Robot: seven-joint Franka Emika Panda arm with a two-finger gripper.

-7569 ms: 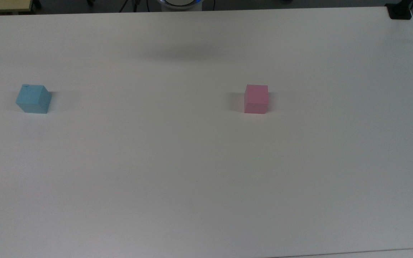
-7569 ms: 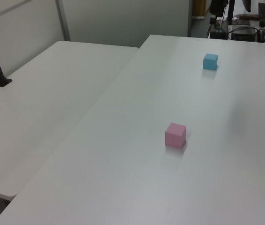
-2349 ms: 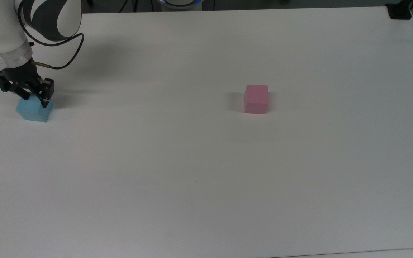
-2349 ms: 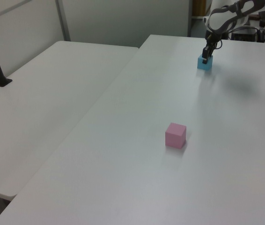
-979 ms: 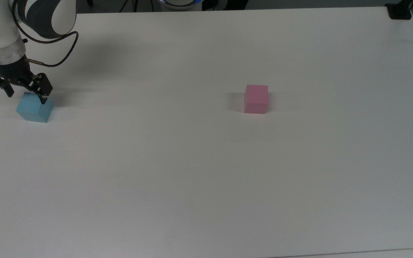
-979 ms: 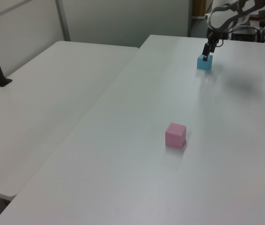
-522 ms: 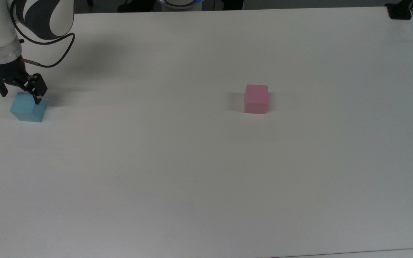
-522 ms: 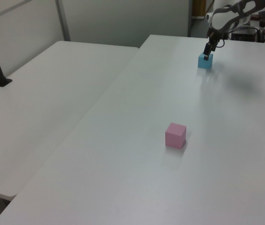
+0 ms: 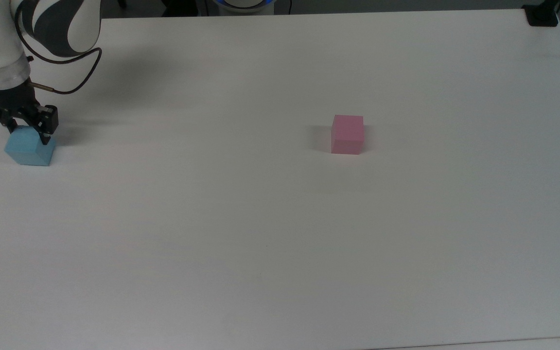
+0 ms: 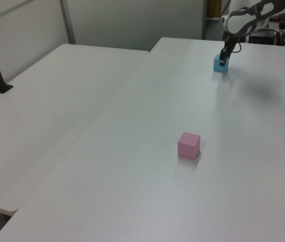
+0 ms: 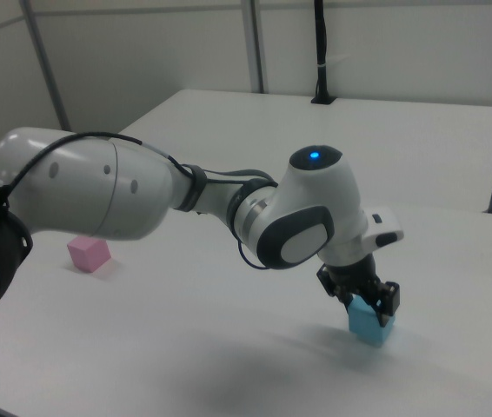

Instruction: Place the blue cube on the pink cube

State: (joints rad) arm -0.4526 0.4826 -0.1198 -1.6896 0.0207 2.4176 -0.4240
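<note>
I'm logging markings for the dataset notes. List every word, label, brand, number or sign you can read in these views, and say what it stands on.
There is no readable text.
Small light blue matte cube: plain faces, no marking.
Small pastel pink matte cube: plain faces, no marking.
White robot arm: no lettering; a lit blue dot near the wrist, not a sign.
Black claw: no label.
White table: bare of print.

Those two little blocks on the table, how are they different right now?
The blue cube sits at the top view's far left with the gripper right on it; the pink cube stands alone, right of centre. The blue cube is turned slightly, the pink one squarer. Both look alike in size and rest on the table.
</note>
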